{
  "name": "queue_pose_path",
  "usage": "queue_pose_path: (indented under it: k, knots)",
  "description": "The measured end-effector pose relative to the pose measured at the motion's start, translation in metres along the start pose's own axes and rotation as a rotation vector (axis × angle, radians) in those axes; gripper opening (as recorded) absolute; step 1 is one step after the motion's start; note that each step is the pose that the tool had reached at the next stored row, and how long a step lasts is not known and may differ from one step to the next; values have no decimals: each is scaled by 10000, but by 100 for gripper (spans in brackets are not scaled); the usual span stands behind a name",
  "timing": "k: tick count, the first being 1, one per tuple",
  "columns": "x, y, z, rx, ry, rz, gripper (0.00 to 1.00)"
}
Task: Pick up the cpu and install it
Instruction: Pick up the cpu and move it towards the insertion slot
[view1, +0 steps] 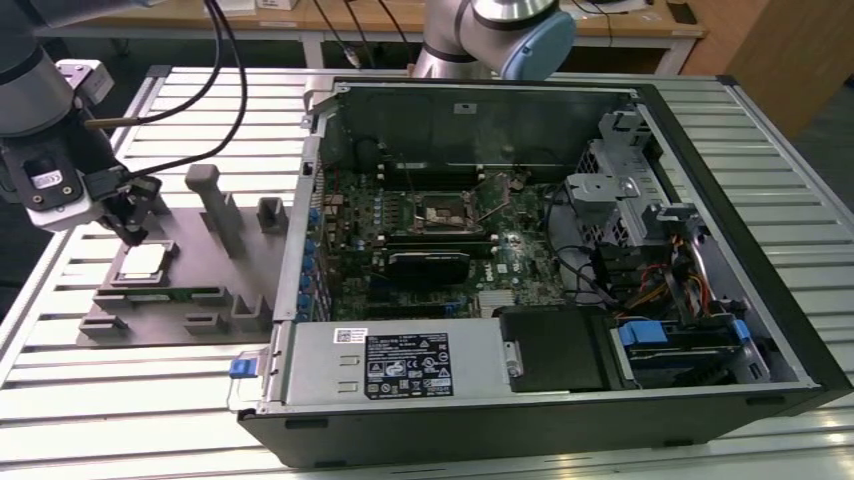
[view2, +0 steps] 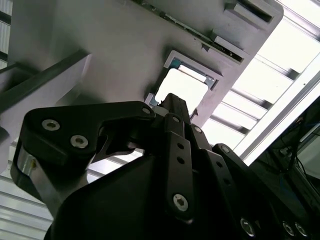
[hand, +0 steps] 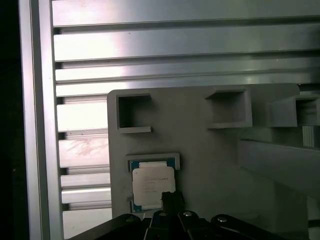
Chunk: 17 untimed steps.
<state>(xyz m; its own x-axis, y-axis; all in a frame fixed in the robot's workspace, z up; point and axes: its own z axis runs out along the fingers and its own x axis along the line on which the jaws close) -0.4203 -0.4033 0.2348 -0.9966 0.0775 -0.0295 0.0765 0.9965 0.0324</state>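
My gripper (view1: 134, 236) hangs right over the cpu (view1: 143, 262), which lies flat in a recess of the holder plate (view1: 160, 325). The plate lies on the worktop (view1: 80, 400), near the worktop's edge at the exterior view's left. Upright blocks (view1: 214, 205) stand on the plate between the cpu and the computer case (view1: 400, 400). The case lies beside the plate, across the worktop's middle and the exterior view's right. Inside it, the socket (view1: 445, 213) sits mid-motherboard (view1: 400, 190).
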Motion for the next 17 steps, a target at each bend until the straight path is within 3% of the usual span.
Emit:
queue_pose_path:
  k: [17]
  knots:
    - [46,-31,206,-1,-1,-1,11]
